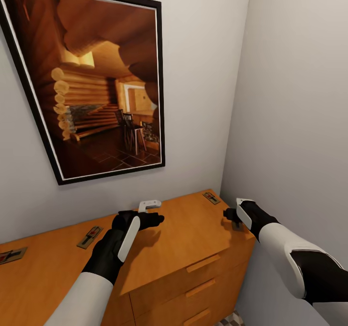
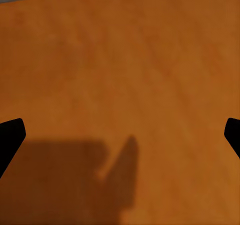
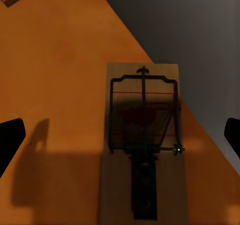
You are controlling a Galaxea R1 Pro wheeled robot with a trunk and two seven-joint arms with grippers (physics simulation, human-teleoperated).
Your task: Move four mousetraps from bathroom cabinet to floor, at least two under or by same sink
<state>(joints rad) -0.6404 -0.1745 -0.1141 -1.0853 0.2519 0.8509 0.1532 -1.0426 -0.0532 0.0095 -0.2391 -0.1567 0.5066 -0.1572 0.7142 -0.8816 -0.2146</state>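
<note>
Cabinet [image 1: 193, 234] top, four mousetraps [image 3: 144, 145]

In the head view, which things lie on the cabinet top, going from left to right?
Mousetrap at the left edge → second mousetrap → left gripper → mousetrap near the back corner → right gripper with a fourth mousetrap under it, all over the cabinet.

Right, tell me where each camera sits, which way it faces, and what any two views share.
Head view: on the robot's head, looking down over both arms at the cabinet, the wall picture and four mousetraps.
Left wrist view: on the left arm, facing bare cabinet top; dark fingers at the edges.
Right wrist view: on the right arm, facing the mousetrap under the right gripper; dark fingers at the edges.
Shared: all show the orange cabinet top.
</note>
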